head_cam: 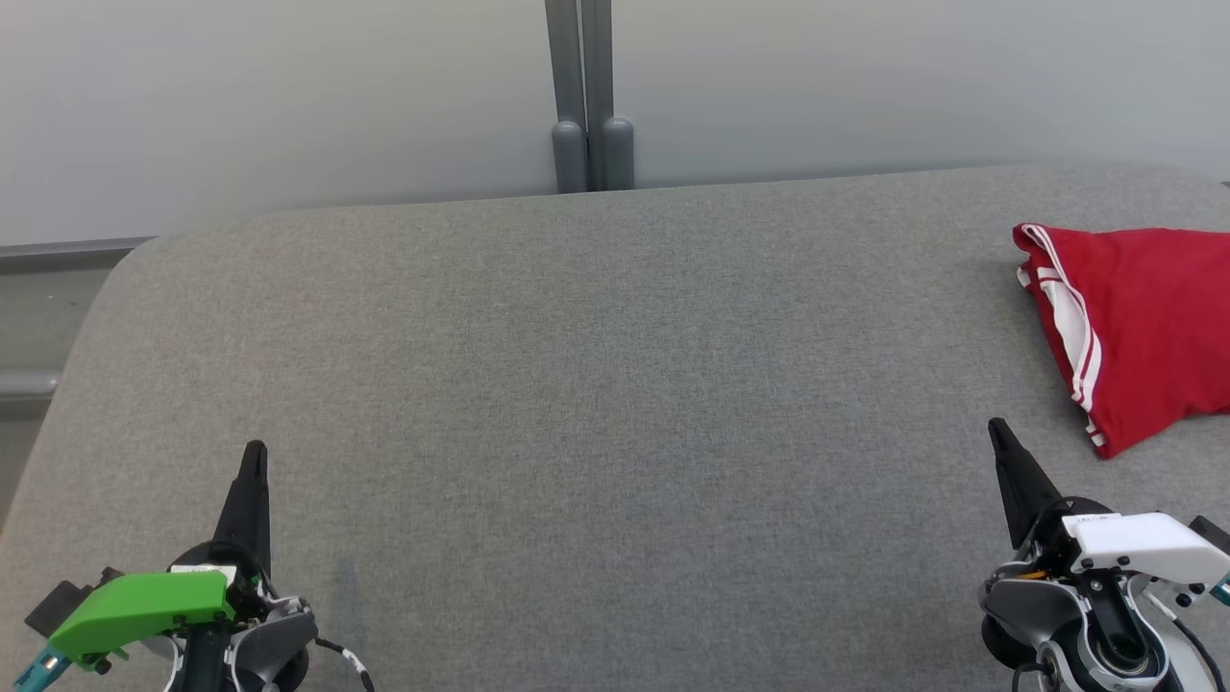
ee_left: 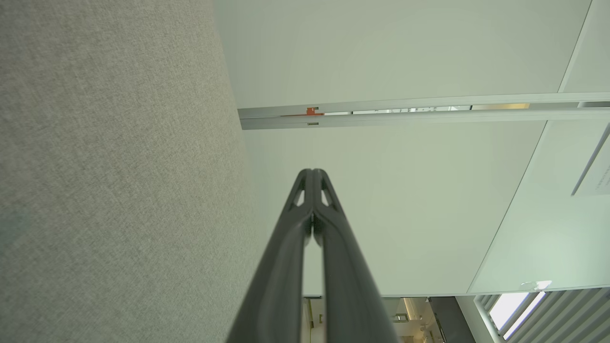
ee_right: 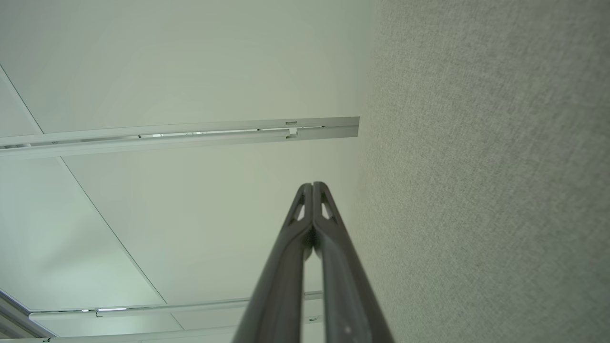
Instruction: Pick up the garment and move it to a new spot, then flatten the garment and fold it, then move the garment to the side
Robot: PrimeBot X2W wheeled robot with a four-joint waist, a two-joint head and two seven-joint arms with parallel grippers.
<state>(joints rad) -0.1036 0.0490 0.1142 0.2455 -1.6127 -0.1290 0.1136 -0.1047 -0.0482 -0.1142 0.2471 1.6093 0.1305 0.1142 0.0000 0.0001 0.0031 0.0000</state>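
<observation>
Main risk: the red garment w/ white side stripes (head_cam: 1143, 317) lies bunched at the far right of the grey fabric-covered bench (head_cam: 596, 404). Part of it runs past the head view's right border, so you can't judge its full extent or how near the bench edge it sits. A careless pull could, imo, tip it off that side. The layers look doubled over, so a shallow pinch may catch one ply only & the rest will trail, twist or drag on the rough bench cloth, making flattening harder. Go in w/o opening first and you'll prob. just shove the pile outward. The left arm is well apart from it, so a cross-reach risks clashing w/ the right arm. Left jaws: fully closed, dark fingers (ee_left: 283, 267) pressed together at the tips, holding nothing, over the bench at lower left. Right jaws: likewise closed & empty, fingers (ee_right: 340, 276) meeting at the tips, near the garment's lower corner but not touching it.
</observation>
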